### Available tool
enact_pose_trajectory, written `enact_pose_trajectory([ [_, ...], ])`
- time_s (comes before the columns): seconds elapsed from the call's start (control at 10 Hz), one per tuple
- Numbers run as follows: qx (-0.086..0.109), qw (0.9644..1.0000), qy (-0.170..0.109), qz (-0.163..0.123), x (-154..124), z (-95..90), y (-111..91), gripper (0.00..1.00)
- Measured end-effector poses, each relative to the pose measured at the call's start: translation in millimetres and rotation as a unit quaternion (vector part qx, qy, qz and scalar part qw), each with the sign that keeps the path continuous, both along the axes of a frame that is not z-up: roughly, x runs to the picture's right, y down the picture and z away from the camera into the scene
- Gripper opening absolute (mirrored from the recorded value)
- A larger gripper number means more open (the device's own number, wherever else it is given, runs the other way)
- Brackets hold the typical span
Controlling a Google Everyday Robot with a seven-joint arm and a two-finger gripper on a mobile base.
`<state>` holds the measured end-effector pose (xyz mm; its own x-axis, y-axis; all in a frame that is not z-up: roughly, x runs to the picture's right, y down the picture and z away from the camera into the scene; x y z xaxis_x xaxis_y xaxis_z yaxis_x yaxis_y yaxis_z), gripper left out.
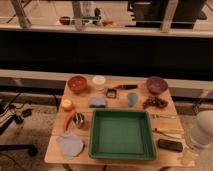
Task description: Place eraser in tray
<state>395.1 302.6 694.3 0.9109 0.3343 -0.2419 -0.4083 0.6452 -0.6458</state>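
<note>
Plainly, the job has barely begun. The small flat black rectangular eraser [170, 145] lies on the wooden bench [117, 103] at its near right, just beside the right wall of the large green rectangular plastic tray [121, 156] but outside it. The tray's flat bottom is bare. By my reckoning the whole of the work is left: reach the eraser, take hold of it, carry it over the raised side and set it down inside.

The tool [189, 154] hangs at the near right corner of the bench, just right of the eraser and below a rounded white part of the arm [202, 127]. It shows only as a pale, washed-out shape. I cannot tell whether it is wide or narrow, but it is held above the bench, not touching the eraser, and the eraser looks to be lying flat and free.

Much else is hard to make out. The arm is cut off at the right edge, so how it reaches in is hidden. Two slim pale utensils [167, 131] lie just beyond the eraser, and I cannot say what they are. Farther off sit a reddish-brown bowl [77, 83], a purple bowl [156, 85] and a black-handled implement with a squarish head [120, 89], well apart from the eraser.
</note>
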Motion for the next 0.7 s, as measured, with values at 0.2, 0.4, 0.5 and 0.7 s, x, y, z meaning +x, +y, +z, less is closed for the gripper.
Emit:
enact_pose_trajectory([
  [0.2,-0.004,1.0000,0.003,0.003,1.9,4.4,8.8,0.80],
  [0.4,0.002,1.0000,0.003,-0.002,-0.8,3.5,5.2,0.80],
  [0.5,0.006,1.0000,0.001,-0.005,-2.9,3.3,3.1,0.80],
  [0.7,0.010,0.9999,-0.005,-0.013,-6.2,7.2,0.2,0.80],
])
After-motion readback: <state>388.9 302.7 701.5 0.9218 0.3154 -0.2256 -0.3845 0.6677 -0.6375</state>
